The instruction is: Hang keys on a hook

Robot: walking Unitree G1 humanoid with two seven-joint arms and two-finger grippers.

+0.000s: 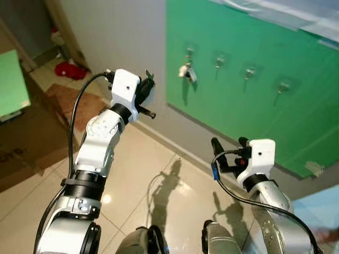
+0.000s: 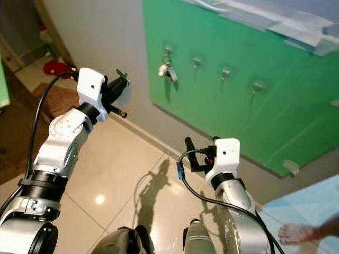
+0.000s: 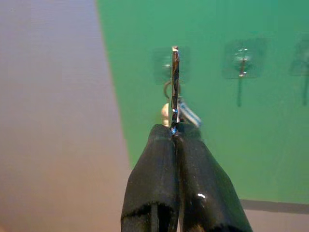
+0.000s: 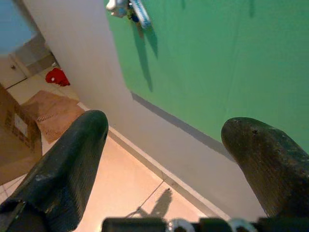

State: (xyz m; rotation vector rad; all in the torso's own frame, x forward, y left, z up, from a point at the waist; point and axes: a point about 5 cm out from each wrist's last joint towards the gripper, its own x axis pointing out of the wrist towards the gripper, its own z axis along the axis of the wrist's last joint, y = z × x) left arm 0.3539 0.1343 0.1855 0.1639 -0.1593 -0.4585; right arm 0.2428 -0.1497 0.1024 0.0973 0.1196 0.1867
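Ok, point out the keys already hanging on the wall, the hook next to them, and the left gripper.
hanging keys (image 1: 186, 72), left eye view, on the bunch.
neighbouring hook (image 1: 218, 63), left eye view, on its metal hook.
left gripper (image 3: 174, 140), left wrist view, at the fingertips.

1. A home entryway or hall is showing: glossy beige floor tiles (image 1: 159, 174) are reflecting light, with a white skirting along a plain grey wall (image 1: 122, 32).
2. A green board (image 1: 254, 106) is carrying a row of stick-on hooks (image 1: 250, 71); keys (image 1: 186, 71) are hanging on the leftmost one.
3. Cardboard boxes (image 1: 26, 143), a brown mat (image 1: 74, 103) and something red (image 1: 69, 70) are lying on the floor.
4. A person's bare foot (image 2: 296, 233) is showing at the edge.
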